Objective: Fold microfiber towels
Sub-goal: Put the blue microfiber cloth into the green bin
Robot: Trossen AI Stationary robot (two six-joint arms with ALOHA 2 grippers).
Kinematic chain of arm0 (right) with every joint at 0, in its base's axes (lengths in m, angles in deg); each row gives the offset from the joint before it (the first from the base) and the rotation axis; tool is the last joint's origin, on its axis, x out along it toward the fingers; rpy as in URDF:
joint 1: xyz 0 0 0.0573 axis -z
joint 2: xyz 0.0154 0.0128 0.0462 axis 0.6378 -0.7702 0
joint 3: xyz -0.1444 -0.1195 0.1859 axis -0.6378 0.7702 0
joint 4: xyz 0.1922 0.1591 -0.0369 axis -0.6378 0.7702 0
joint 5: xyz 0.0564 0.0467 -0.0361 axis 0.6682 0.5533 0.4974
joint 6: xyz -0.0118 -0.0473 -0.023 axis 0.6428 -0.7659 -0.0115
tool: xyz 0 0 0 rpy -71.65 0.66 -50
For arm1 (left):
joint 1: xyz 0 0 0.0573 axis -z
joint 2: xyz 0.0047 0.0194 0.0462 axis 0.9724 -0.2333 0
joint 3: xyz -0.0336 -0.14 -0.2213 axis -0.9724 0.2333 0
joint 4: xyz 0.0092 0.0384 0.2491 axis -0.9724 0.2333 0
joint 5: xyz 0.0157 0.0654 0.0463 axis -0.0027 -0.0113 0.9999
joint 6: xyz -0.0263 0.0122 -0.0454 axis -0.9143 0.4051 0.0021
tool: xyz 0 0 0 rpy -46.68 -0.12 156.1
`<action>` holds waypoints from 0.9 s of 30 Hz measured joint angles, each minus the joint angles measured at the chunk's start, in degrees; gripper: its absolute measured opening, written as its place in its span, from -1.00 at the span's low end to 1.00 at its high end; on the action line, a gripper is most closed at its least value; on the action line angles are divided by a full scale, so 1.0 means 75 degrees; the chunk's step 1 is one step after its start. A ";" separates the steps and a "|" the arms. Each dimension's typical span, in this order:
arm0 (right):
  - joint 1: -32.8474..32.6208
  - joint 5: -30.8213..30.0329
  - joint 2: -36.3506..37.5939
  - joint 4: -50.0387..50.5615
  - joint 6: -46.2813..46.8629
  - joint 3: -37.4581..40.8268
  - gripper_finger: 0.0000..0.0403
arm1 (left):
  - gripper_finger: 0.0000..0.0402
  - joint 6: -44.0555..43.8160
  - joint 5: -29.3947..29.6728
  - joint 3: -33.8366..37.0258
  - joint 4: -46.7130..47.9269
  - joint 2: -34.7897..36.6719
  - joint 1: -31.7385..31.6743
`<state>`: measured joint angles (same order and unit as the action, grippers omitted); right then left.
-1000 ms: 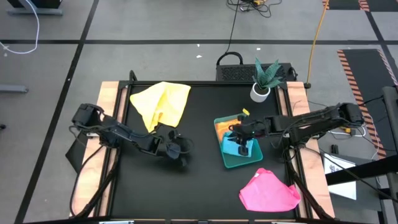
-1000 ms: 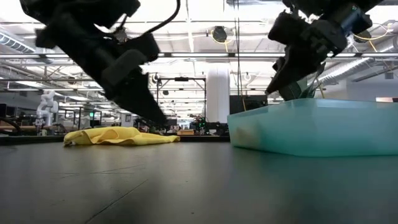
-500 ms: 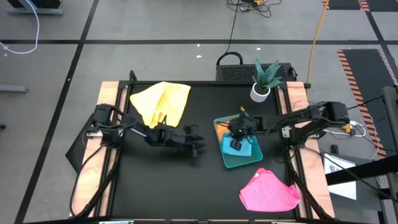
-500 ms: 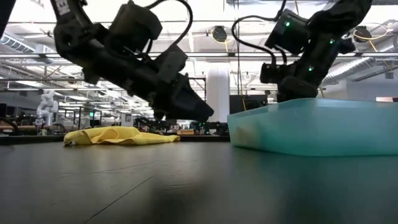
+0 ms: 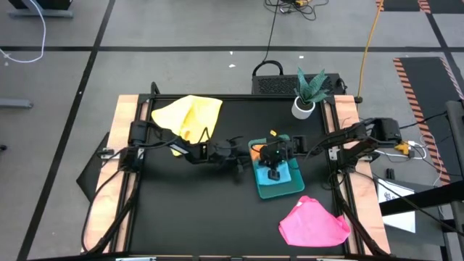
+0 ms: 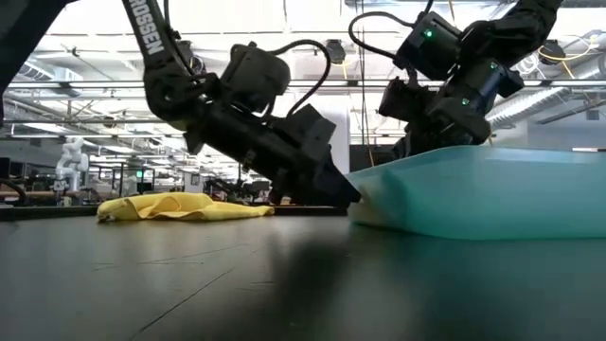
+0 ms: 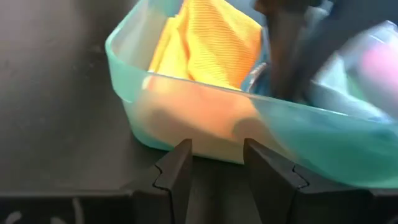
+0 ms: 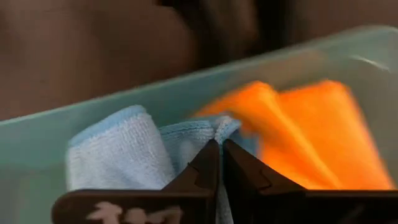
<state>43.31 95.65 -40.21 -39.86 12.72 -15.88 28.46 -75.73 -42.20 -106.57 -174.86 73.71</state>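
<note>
Right gripper (image 8: 218, 163) jaws pinched on light blue microfiber towel (image 8: 134, 152) inside green plastic tray (image 5: 284, 190). Left gripper (image 7: 217, 163) jaws parted, empty, against tray wall. Potted plant (image 5: 307, 94) at desk rear.

The black table (image 5: 188, 210) bears a yellow towel (image 5: 190, 118), pink towel (image 5: 313, 223) and green tray (image 5: 281, 189).

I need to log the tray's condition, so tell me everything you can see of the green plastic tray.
The green plastic tray is a translucent teal, rounded-corner bin sitting flat right of the table's centre. Inside lie a light blue towel and an orange-yellow towel. The right gripper reaches inside, shut on the blue towel; the left gripper, open, faces its outer wall.
</note>
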 joint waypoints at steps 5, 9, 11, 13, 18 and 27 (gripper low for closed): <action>-0.0003 0.0826 0.0036 0.0142 -0.0265 -0.0003 -0.97 | -0.28 0.0107 -0.0002 -0.0056 0.0001 -0.0005 -0.0210; -0.0003 0.0974 0.0033 0.0382 -0.0682 -0.0003 -0.97 | -0.28 0.0113 -0.0127 -0.0056 0.0006 -0.0005 -0.0348; -0.0003 0.0972 0.0050 0.0382 -0.0892 -0.0003 -0.98 | -0.28 0.0113 -0.0166 -0.0056 0.0060 -0.0005 -0.0377; -0.0003 0.0951 0.0171 0.0380 -0.1003 0.0000 -0.98 | -0.28 0.0113 -0.0172 -0.0056 0.0116 -0.0005 -0.0377; -0.0006 0.0538 0.0784 0.0571 -0.0551 0.0003 -0.96 | -0.28 0.0119 -0.0183 -0.0056 0.0150 -0.0005 -0.0293; -0.0006 -0.0280 0.0898 0.0720 0.0589 -0.0003 -0.90 | -0.28 0.0119 -0.0156 -0.0056 -0.0067 -0.0002 -0.0154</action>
<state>43.27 93.55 -33.47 -34.46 17.14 -15.91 29.35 -76.90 -42.62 -107.08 -174.87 72.55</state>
